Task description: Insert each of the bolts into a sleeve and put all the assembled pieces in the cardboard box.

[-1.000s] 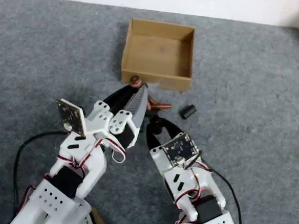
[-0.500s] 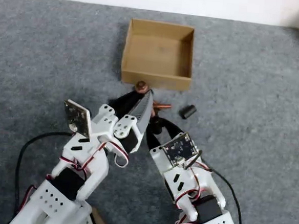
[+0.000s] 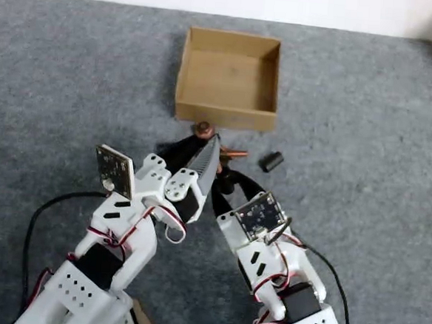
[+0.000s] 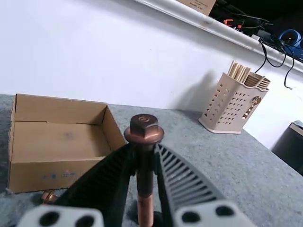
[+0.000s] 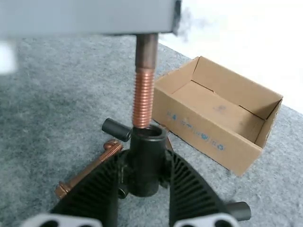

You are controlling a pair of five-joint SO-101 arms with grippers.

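1. Grey carpeted worktop (image 3: 368,106) ran up to a white wall in the high view. The cardboard box (image 3: 226,117) stood open toward the far edge. Just before its front wall, the left gripper (image 3: 203,137) carried the upright bolt (image 3: 202,128), head uppermost. The right gripper (image 3: 226,180) sat close beside it. A loose bolt (image 3: 233,154) and a loose sleeve (image 3: 271,161) lay on the worktop near the box front.
2. Left wrist view: the left gripper's fingers (image 4: 182,182) pinched the upright bolt (image 4: 144,142) by its shank, below the hex head. The cardboard box (image 4: 57,172) stood beyond, with an end of the loose bolt (image 4: 47,195) near its front wall. A perforated holder (image 4: 234,106) of sticks stood farther off by the wall.
3. Right wrist view: the right gripper's fingers (image 5: 189,189) pinched the held sleeve (image 5: 144,163) upright. The upright bolt (image 5: 143,99) hung directly above, its threaded end at the sleeve's open mouth; depth of entry could not be told. The loose bolt (image 5: 87,172) and loose sleeve (image 5: 116,129) lay just behind, before the cardboard box (image 5: 203,137).
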